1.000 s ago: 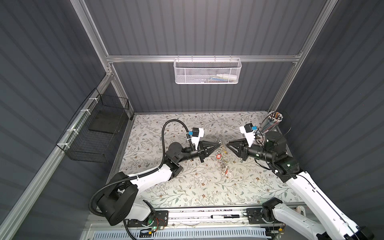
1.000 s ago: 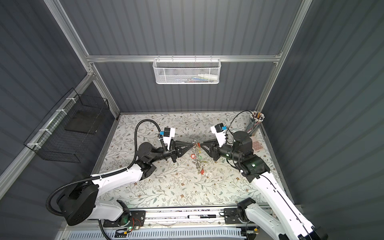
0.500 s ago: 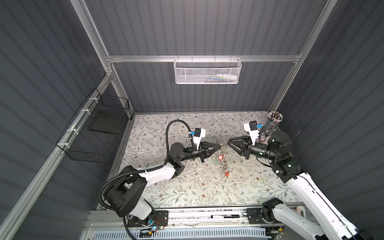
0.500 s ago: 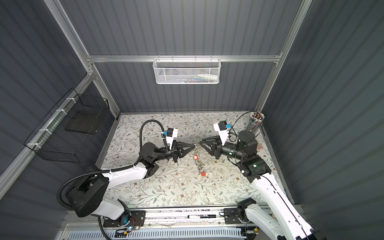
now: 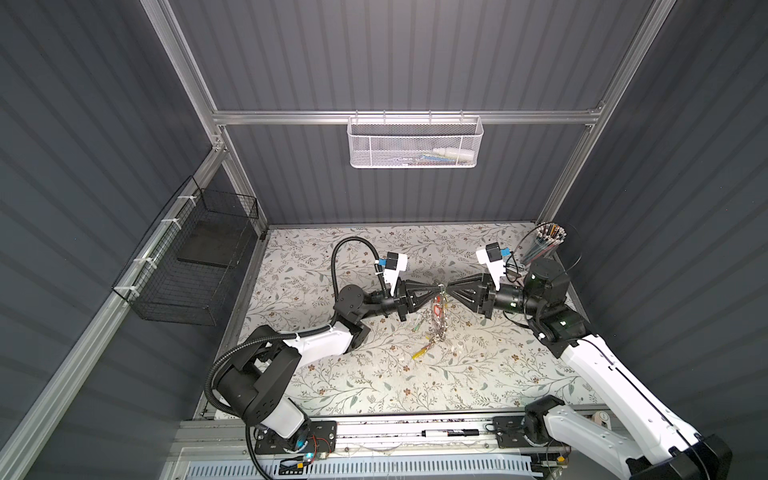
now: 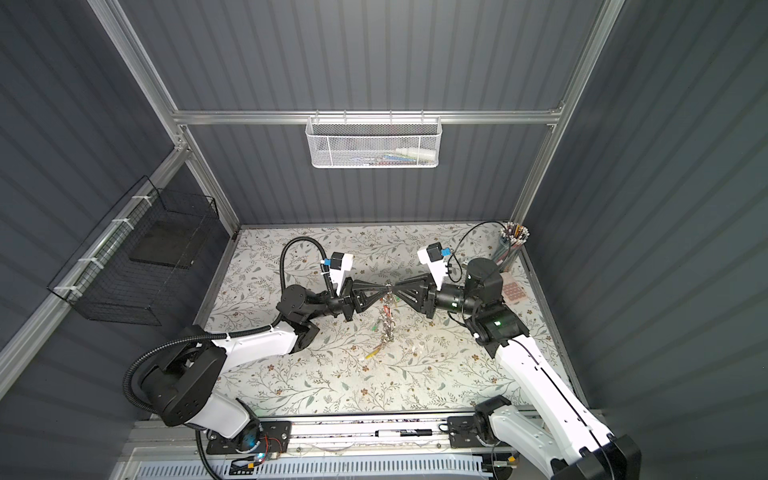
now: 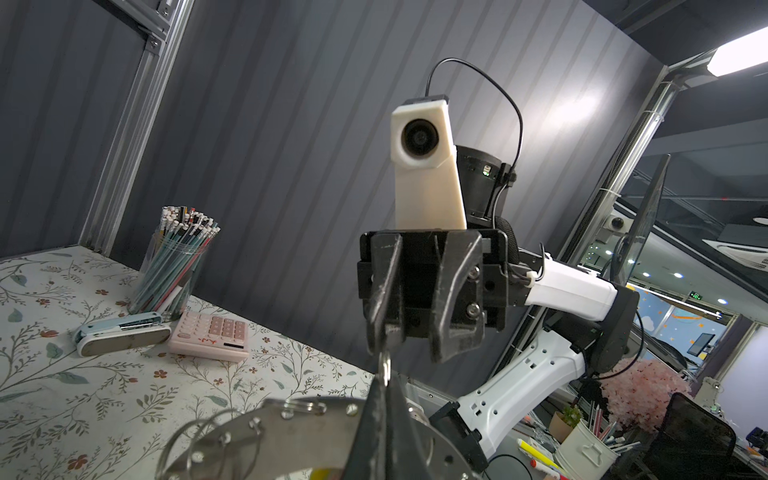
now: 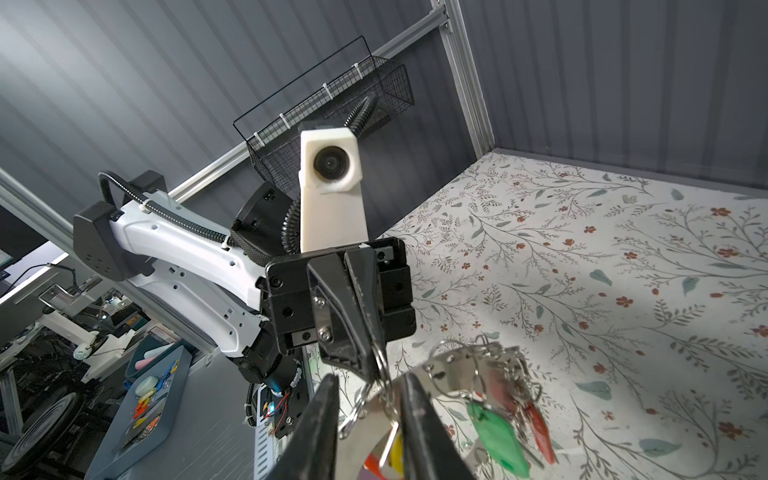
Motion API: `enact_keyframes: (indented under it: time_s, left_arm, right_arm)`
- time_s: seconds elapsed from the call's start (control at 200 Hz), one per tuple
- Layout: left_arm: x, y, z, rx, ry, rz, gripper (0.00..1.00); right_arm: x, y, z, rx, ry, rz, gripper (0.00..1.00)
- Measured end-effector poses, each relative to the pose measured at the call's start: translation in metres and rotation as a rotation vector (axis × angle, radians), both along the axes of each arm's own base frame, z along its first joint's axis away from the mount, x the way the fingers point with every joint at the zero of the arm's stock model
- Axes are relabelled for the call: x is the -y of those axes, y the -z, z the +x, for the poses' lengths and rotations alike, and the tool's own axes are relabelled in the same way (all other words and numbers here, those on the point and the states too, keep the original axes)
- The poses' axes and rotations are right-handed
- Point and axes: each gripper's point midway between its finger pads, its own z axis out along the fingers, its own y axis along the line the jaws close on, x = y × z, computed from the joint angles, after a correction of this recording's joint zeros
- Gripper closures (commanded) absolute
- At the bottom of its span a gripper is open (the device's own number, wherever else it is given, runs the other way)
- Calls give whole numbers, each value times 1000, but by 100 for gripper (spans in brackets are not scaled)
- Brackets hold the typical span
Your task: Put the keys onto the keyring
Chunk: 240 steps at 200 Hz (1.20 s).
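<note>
keyring (image 8: 446, 370) is held up over the bench (image 5: 374, 395) between both arms, with green- and red-tagged keys (image 8: 496, 432) already hung from it. a split ring (image 8: 380, 357) is pinched in the closed left end effector (image 8: 370, 365). the keyring is straddled by the narrowly parted right end effector (image 7: 409, 353); whether it is clamped cannot be told. a yellow tag (image 5: 419, 353) is seen lowest, its attachment unclear, so threading is judged unfinished.

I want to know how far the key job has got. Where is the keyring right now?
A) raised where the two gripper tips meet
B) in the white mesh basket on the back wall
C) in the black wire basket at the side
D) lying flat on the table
A: in a top view the left gripper and right gripper meet tip to tip with the keyring raised between them, keys dangling beneath.
</note>
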Motion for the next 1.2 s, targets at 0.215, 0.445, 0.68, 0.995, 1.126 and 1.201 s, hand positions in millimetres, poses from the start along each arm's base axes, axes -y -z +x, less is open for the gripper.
enact_keyframes:
  time_s: [0.215,0.445,0.68,0.995,1.126,1.201]
  left_arm:
    - [-1,-3,0,-2,5,-8,100]
    - [0,-2,0,-8,8,-8,100]
    - [0,-4,0,-1,8,-14,100]
    - [-1,-4,0,-1,7,-14,100]
    - [0,-2,1,-10,5,-4,100]
    - [-2,-2,3,-14,-2,8,91]
  right_arm:
    - [-2,4,0,-11,-13,-2,75]
    - [-5,7,2,-18,-18,-4,79]
    - [-7,10,4,-28,-24,-8,86]
    - [-9,10,3,-28,-29,-8,99]
    - [-9,11,3,-31,-26,-10,100]
    - [-9,12,3,-33,-26,-11,100]
